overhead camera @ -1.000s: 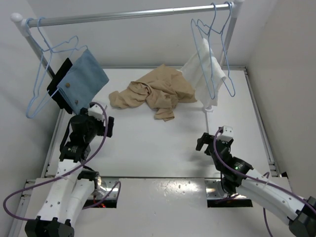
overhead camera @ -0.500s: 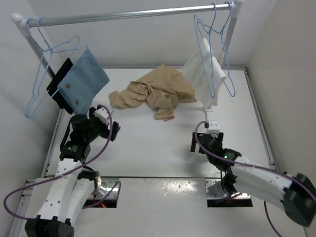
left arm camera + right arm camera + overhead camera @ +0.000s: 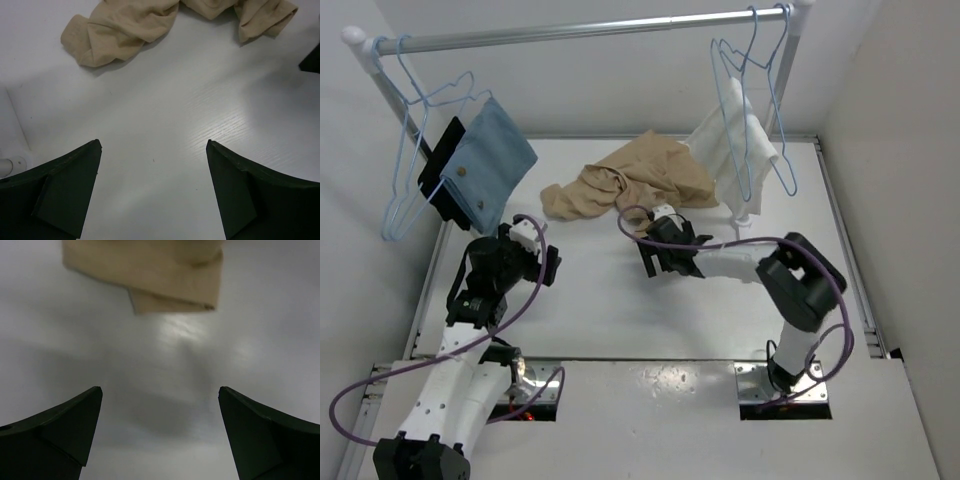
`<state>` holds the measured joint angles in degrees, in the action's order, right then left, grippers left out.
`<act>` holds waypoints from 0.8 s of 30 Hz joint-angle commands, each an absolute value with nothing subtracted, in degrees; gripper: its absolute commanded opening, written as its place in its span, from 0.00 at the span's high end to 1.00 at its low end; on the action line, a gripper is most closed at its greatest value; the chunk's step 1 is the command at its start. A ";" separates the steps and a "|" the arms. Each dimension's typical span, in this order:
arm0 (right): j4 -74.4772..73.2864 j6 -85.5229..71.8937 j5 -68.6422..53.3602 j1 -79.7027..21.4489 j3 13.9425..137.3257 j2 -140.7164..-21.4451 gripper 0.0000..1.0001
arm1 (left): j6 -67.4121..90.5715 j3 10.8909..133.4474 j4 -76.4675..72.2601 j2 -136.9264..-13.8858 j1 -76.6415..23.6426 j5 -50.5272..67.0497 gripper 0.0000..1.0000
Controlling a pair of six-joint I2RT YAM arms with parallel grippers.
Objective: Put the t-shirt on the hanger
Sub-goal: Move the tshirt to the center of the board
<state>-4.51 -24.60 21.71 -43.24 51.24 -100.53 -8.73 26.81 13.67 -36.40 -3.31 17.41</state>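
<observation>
The tan t-shirt (image 3: 638, 183) lies crumpled on the white table at the back middle. Light-blue wire hangers hang on the rail: two at the left (image 3: 408, 165) and two at the right (image 3: 748, 120). My right gripper (image 3: 656, 250) is open and empty, just in front of the shirt's near hem. In the right wrist view the hem (image 3: 150, 275) lies beyond the gripper (image 3: 160, 392). My left gripper (image 3: 535, 255) is open and empty over bare table, near left of the shirt. The left wrist view shows the shirt (image 3: 125, 25) beyond the gripper (image 3: 152, 150).
A blue cloth (image 3: 485, 170) and a black piece hang by the left hangers. A white towel (image 3: 730, 145) hangs with the right hangers. A metal rail (image 3: 580, 30) spans the back on posts. White walls stand close on both sides.
My right arm has swung from the near right edge forward and left to the shirt's near hem. My left gripper has shifted only slightly. The left hangers and blue cloth have swayed a little.
</observation>
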 commanded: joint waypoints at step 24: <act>-5.63 -26.47 11.08 -39.90 73.41 -123.33 1.00 | -7.73 25.31 8.17 -34.63 -2.90 15.03 0.09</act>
